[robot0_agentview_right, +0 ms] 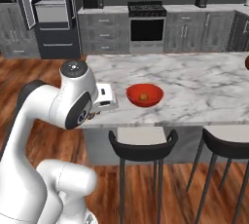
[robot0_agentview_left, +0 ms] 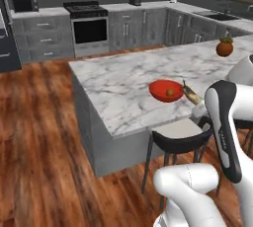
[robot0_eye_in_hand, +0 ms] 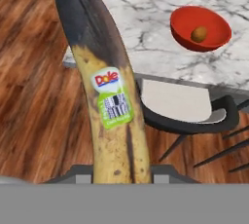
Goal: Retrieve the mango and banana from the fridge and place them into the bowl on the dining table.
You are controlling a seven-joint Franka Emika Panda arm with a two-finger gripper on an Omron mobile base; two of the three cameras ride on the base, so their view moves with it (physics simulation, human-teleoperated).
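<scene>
Gripper (robot0_agentview_left: 196,103) pinches the banana (robot0_eye_in_hand: 104,96) by its lower end, in front of the worktop, still well short of the bowl (robot0_agentview_left: 166,90). Mango (robot0_eye_in_hand: 198,34) already sits inside the bowl; banana seemingly carried over for the drop.

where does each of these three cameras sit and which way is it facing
Left base view: behind the arm on its left, facing the dining table and far counters; white arm links fill the lower right, the banana still short of the bowl.
Right base view: behind on the right, facing the table and open fridge; the arm rises lower left.
Hand view: on the hand, looking along the held banana toward floor and table edge.
Shared: all three show the red bowl with the mango inside.
</scene>
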